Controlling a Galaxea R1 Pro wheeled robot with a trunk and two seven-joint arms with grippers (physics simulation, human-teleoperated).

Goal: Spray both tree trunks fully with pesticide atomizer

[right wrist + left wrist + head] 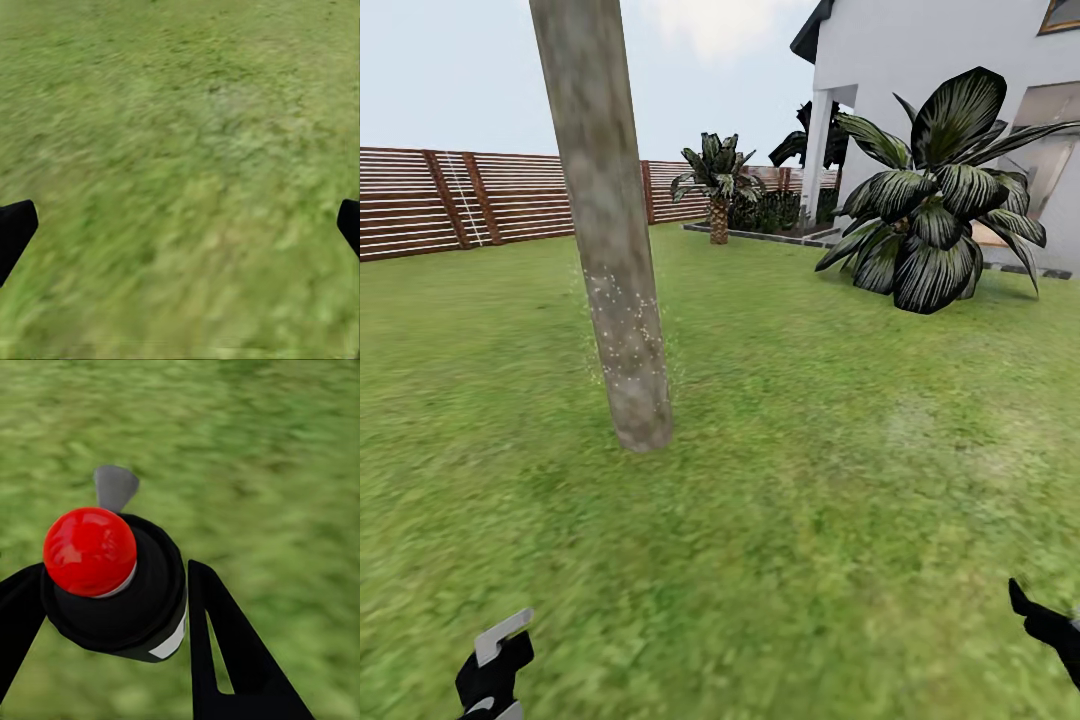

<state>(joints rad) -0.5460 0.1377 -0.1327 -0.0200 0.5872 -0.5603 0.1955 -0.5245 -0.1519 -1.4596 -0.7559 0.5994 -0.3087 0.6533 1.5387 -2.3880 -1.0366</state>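
Observation:
A thick pale grey-brown tree trunk (605, 230) rises from the lawn ahead and left of centre. Whitish pesticide speckles (625, 335) dot its lower part and drift just beside it. At the bottom left, my left gripper (493, 675) is shut on the pesticide atomizer (500, 637), whose grey tip points up toward the trunk. In the left wrist view the atomizer (142, 600) is a black body with a red cap, clamped in the left gripper (112, 611). My right gripper (1042, 620) hangs at the bottom right, open and empty, its tips wide apart over grass (180, 232).
A brown slat fence (460, 200) runs along the back left. A large broad-leaved plant (935, 220) and a small palm (717, 185) stand at the back right by a white house (920, 60). Lawn (810, 480) stretches between me and them.

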